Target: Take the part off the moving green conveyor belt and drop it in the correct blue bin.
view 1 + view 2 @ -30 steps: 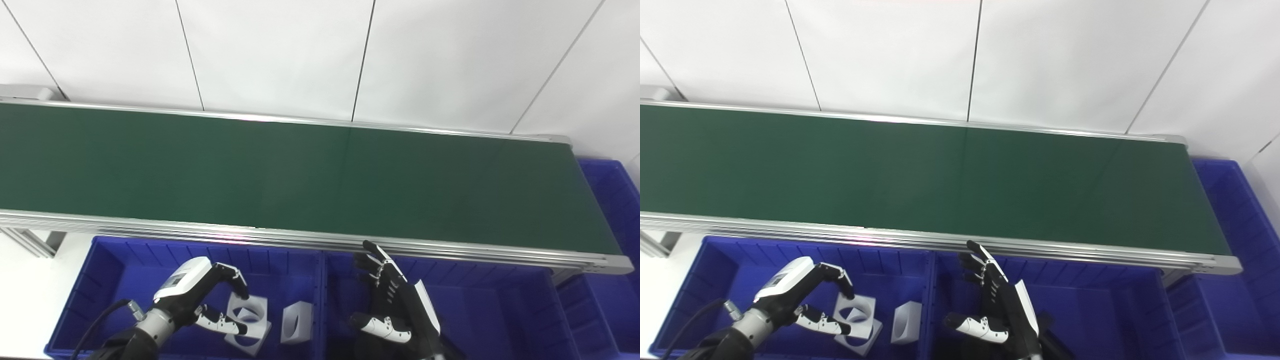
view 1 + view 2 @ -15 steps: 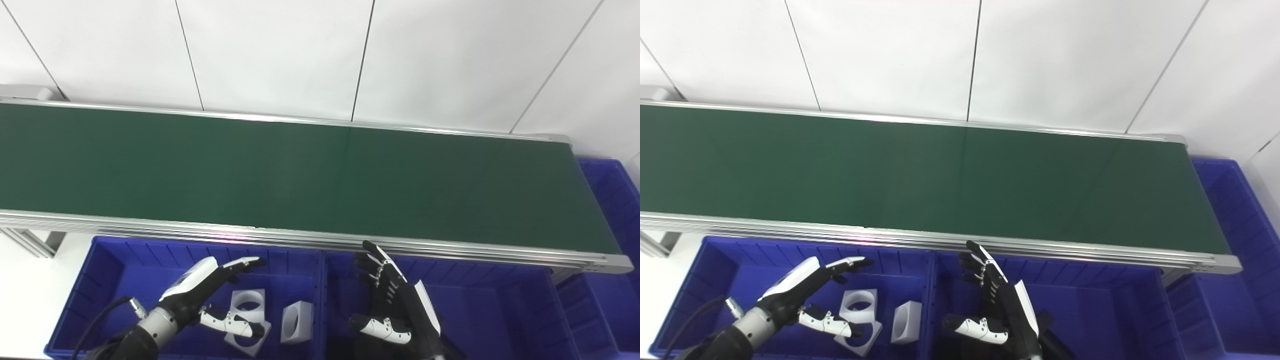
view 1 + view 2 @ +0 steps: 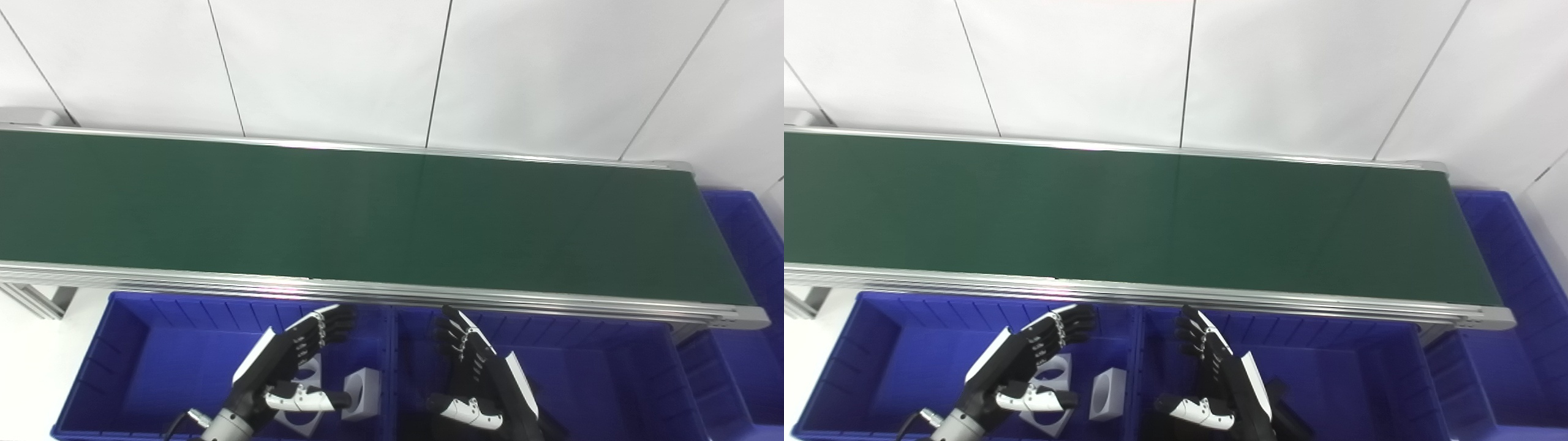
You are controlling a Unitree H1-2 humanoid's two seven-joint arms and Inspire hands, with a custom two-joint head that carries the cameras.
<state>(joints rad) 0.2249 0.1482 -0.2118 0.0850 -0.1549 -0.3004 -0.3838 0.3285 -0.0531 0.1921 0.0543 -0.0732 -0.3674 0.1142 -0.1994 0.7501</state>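
Note:
The green conveyor belt (image 3: 367,214) runs across the view with no part on it. My left hand (image 3: 288,361) is open and empty, fingers spread, above the left blue bin (image 3: 153,361). Under it lie white block parts with round holes: two flat (image 3: 311,372), partly hidden by the hand, and one upright (image 3: 359,392) near the bin's right wall. My right hand (image 3: 474,373) is open and empty above the middle blue bin (image 3: 600,380), which holds a dark part (image 3: 1286,410), mostly hidden by the hand.
A third blue bin (image 3: 744,245) stands at the belt's right end. The belt's aluminium rail (image 3: 367,291) runs just beyond both hands. A white panelled wall is behind the belt.
My left hand opened its curled fingers off the white part and moved right and up, palm turned toward the right hand. The right hand stayed. The camera shifted slightly.

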